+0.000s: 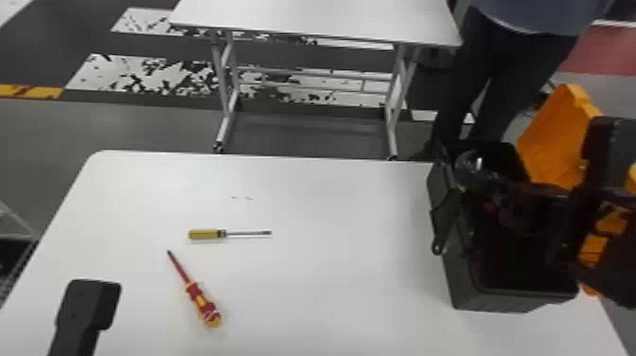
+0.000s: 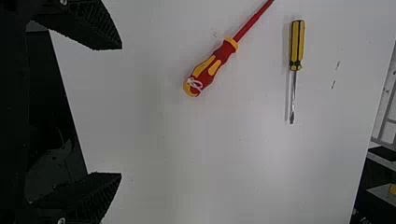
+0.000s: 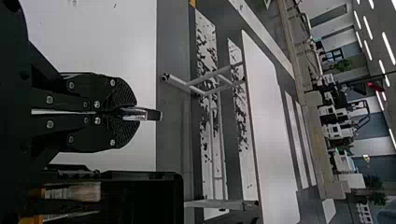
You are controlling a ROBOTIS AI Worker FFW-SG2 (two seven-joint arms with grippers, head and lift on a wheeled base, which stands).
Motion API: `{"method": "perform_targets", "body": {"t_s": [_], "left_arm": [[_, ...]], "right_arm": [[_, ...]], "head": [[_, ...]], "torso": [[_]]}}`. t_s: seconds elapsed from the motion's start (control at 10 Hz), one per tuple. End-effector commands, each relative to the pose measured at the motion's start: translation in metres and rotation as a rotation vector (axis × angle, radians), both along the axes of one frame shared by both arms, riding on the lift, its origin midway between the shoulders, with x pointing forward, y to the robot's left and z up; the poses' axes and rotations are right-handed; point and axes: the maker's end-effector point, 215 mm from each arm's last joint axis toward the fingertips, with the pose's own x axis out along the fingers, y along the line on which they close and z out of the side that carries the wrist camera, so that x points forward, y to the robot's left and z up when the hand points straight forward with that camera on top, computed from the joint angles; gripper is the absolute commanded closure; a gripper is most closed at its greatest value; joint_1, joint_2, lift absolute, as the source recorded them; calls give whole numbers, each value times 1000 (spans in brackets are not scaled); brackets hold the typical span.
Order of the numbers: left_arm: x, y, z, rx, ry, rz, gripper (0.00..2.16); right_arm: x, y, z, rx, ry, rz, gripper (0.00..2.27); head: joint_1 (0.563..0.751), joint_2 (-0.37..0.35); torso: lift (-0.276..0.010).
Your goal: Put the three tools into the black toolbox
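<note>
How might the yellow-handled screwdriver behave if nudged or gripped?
The yellow-handled screwdriver should be stiff, its metal shaft being straight. Its elongated, rounded-looking handle might roll a little, and that thicker end probably outweighs the thin shaft.

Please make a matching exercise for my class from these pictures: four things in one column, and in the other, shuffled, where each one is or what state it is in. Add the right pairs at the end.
Things
1. Yellow-handled screwdriver
2. Red-and-yellow screwdriver
3. Black toolbox
4. Right claw

Places and states
A. Shut on a tool with shiny metal
B. Open, at the right side of the table
C. Lying on the table, the farther of the two screwdrivers from the robot
D. Lying on the table, the nearer of the two screwdrivers to the robot

Right pairs: 1-C, 2-D, 3-B, 4-A
</note>
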Motion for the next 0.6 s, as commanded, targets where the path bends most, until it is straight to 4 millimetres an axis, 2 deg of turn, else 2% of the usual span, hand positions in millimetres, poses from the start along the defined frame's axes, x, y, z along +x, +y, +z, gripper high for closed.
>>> {"method": "perform_targets", "body": {"t_s": [0.0, 0.2, 0.5], "left_arm": [[-4, 1, -3, 2, 11, 2, 36], [-7, 2, -5, 4, 19, 6, 53], [-8, 0, -10, 0, 31, 6, 53]], "right_arm": [[7, -29, 2, -24, 0, -35, 2246], [6, -58, 10, -20, -9, -73, 2246], [12, -79, 8, -25, 17, -89, 2246]], "head": [[695, -114], [695, -165], [695, -233]], "torso": [[-51], [-51], [-51]]}}
